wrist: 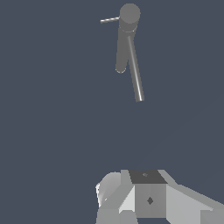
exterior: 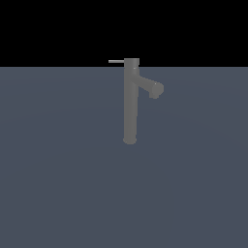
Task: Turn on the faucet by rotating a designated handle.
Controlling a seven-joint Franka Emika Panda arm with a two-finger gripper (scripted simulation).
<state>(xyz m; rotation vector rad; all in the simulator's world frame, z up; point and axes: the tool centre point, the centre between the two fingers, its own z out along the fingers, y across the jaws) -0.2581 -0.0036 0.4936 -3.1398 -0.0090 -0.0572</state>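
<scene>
The end effector (wrist: 131,205) is far from the faucet (exterior: 130,104) w/ nothing held; can't tell how open. It may bump the fat spout (exterior: 151,87), not the thin handle (exterior: 116,61).

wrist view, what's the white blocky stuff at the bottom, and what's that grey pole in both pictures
Both pictures are simulator renders of one scene. The exterior view comes from a camera off the robot arm, and the arm does not show there. It shows a faucet upright on a flat grey surface, with a thick spout near its top and a thin handle sticking sideways from the cap. The wrist view comes from a camera on the arm, looking down on that faucet. The white blocky shape is the gripper, the arm's hand. It is well apart from the faucet. Open or shut cannot be told.
</scene>
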